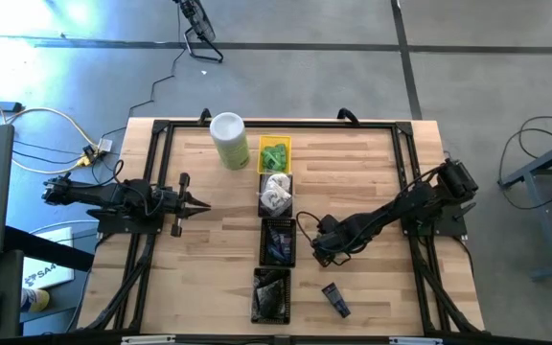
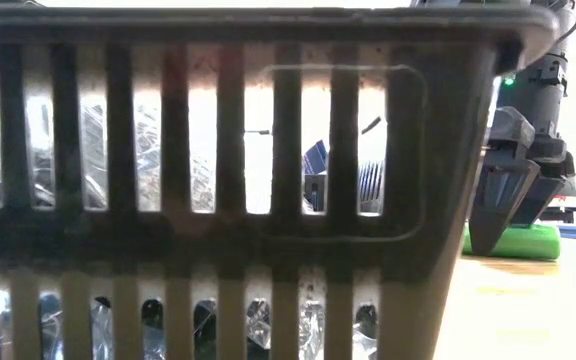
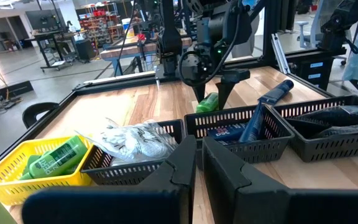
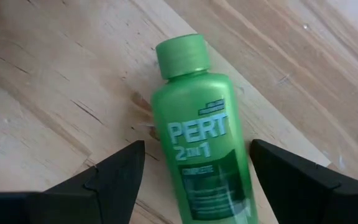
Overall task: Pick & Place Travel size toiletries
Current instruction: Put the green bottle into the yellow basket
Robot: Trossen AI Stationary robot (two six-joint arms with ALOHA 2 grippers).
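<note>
Right of the tray column on the pale wood-plank worktop [image 1: 372, 163], right gripper [image 4: 196, 171] hangs low over a smooth green plastic bottle [image 4: 199, 134], fingers spread wide, one on each side, not touching it. Bottle lies flat on the wood, round screw cap, white "PERT 2in1" lettering; low view shows it as a green strip under the dark fingers [image 2: 513, 240]. Down the worktop's middle runs a line of slatted rectangular trays: yellow tray [image 1: 274, 153] with green bottles, then a black tray [image 1: 276, 195] with crinkly clear-wrapped white pieces, another black tray [image 1: 278, 241] with dark blue packets and a blue tube, last black tray [image 1: 271, 294] nearest the front edge. A dark blue tube [image 1: 334, 300] lies loose on the wood near the front. Tall pale-green canister [image 1: 228, 140] with white lid stands beside the yellow tray. Left gripper [image 1: 195, 203] waits at the left side, fingers closed, empty.
</note>
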